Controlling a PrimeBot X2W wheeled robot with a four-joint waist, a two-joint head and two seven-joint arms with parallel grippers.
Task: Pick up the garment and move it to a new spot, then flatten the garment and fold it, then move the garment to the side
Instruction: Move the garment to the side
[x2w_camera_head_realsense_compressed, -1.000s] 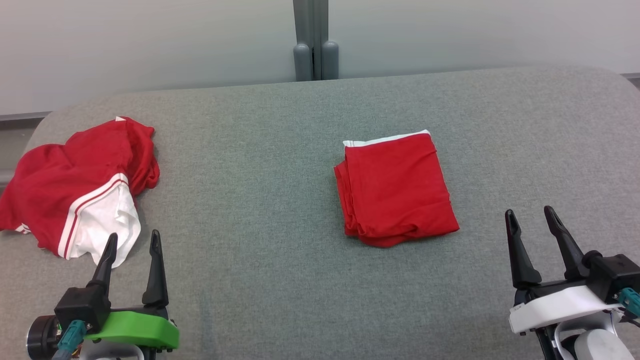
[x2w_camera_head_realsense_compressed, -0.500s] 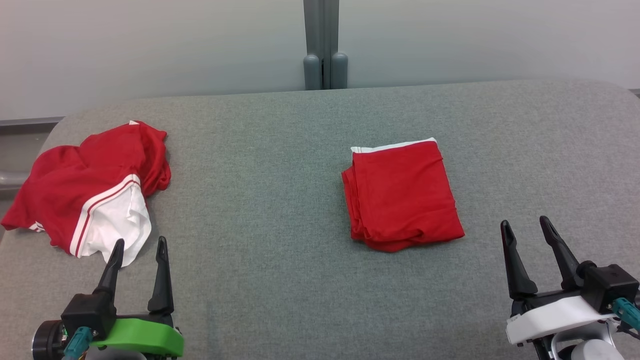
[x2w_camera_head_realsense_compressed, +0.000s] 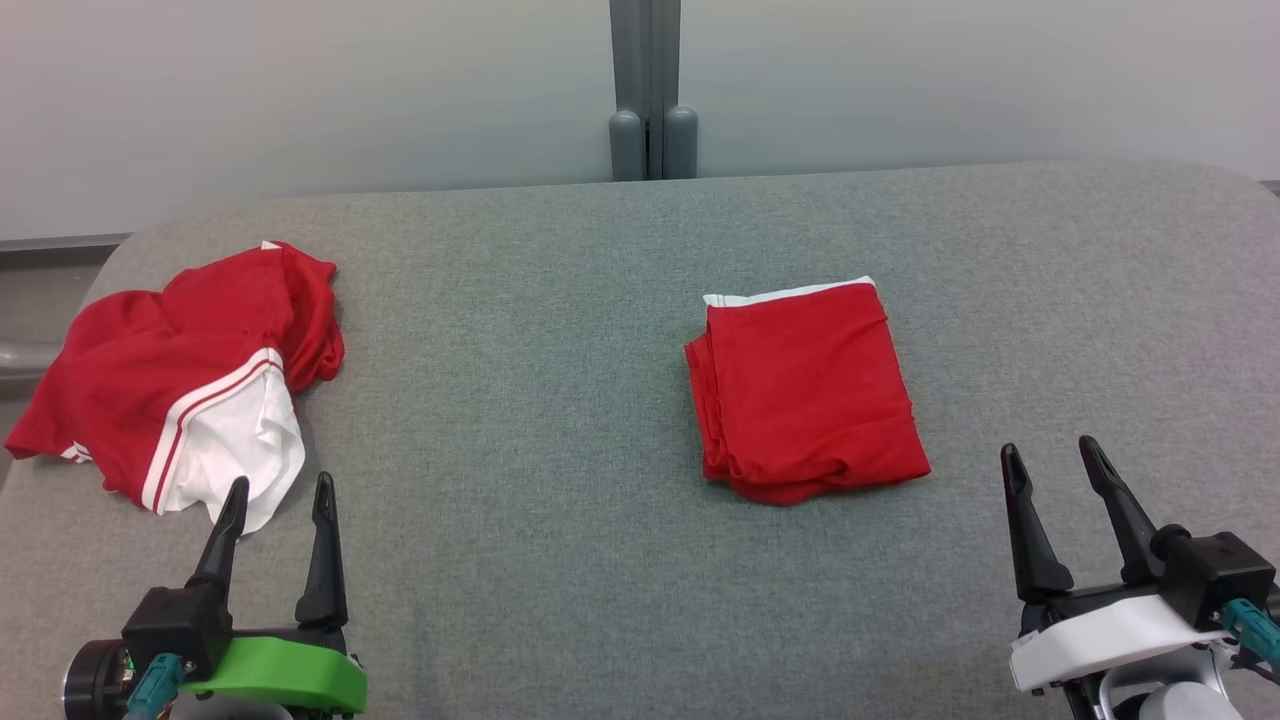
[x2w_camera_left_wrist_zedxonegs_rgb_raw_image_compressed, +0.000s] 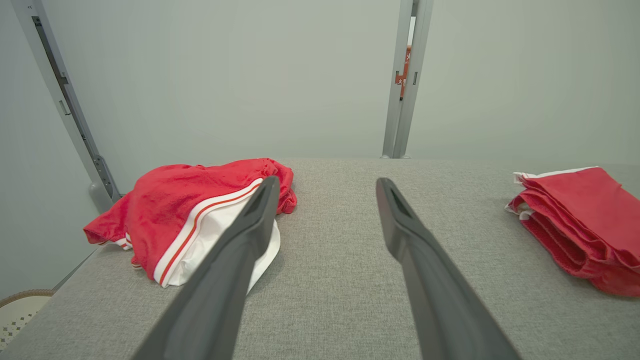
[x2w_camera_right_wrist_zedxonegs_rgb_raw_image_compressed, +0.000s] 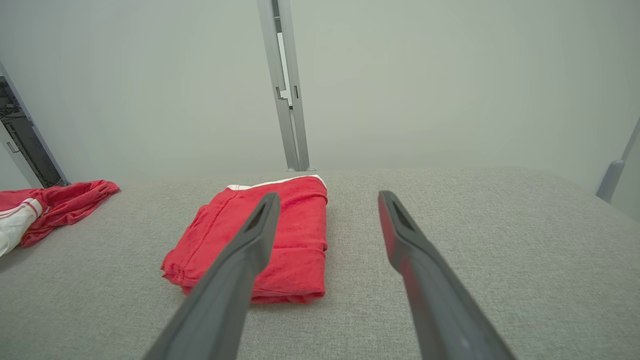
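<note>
Crumpled garment (x2w_camera_head_realsense_compressed: 170, 380): red with a white panel, heaped at the left end of the grey table (x2w_camera_head_realsense_compressed: 520, 300), just ahead of the left gripper (x2w_camera_head_realsense_compressed: 280, 481). Left gripper is empty, fingers spread wide. Right gripper (x2w_camera_head_realsense_compressed: 1049, 446) is likewise wide and empty, near a folded garment (x2w_camera_head_realsense_compressed: 810, 395) lying centre-right. The cloth looks light and limp, and will likely sag and bunch when lifted. Best hold, by judgement: the white hem nearest the fingers, pinched deep.

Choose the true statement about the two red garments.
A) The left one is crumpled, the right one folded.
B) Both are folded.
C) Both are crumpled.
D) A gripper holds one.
A: the left garment lies bunched, the right garment is a neat rectangle.
</note>
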